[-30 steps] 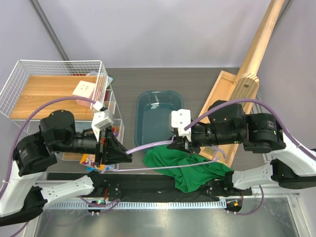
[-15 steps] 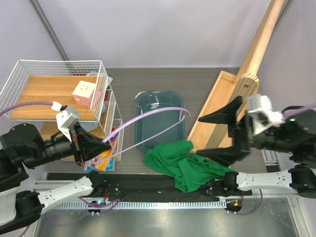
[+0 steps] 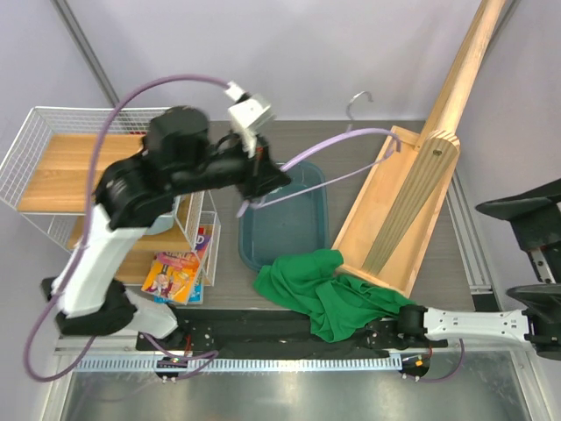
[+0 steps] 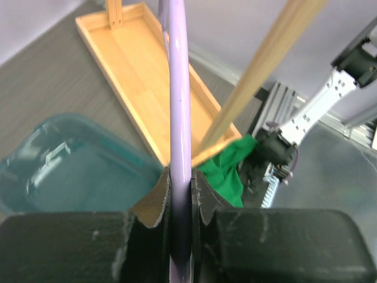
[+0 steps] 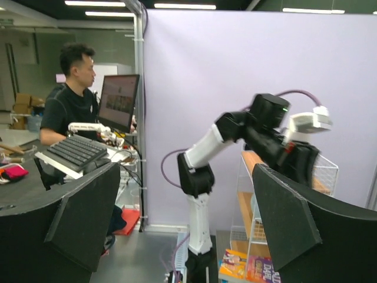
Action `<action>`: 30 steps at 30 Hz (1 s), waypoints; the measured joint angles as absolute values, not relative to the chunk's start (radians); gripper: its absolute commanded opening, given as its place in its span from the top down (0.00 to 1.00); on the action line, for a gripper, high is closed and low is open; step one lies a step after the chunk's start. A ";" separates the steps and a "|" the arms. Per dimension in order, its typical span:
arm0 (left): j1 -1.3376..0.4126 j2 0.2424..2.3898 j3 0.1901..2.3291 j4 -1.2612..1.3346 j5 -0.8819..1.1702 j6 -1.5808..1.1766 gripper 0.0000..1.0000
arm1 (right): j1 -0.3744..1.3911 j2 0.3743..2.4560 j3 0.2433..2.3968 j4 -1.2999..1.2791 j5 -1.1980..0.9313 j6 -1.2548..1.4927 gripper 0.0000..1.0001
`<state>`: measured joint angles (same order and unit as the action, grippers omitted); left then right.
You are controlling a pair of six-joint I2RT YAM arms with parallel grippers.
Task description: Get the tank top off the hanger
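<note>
Left claw (image 4: 179,188) grips bare thin lilac hanger (image 4: 178,88); right claw (image 5: 185,218) agape. Green fabric tank top (image 3: 324,294) apparently freed, six o'clock; next: park hanger.

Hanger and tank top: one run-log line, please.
hanger: aloft, bare | left tool: shut on hanger | tank top: heaped on table | right tool: open, empty

Soft, even overhead light leaves only faint shadows. The hanger (image 4: 178,118) blurs close to the left wrist lens; ceiling strip lights (image 5: 177,5) glare in the right wrist view.
</note>
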<state>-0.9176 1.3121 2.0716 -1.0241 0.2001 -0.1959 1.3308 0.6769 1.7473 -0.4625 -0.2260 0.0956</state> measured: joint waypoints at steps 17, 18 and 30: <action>-0.867 1.753 2.407 -0.778 0.482 -0.153 1.00 | 1.219 0.636 1.785 -0.484 -0.183 0.132 0.00; -0.865 1.761 2.404 -0.744 0.503 -0.158 1.00 | 1.209 0.636 1.786 -0.486 -0.187 0.134 0.00; -0.841 1.893 2.429 -0.577 0.691 -0.244 1.00 | 1.128 0.636 1.831 -0.503 -0.249 0.145 0.00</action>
<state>-0.8406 1.8927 2.4290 -0.5766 0.6907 -0.2440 1.1282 0.6365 1.8309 -0.5034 -0.2493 0.1452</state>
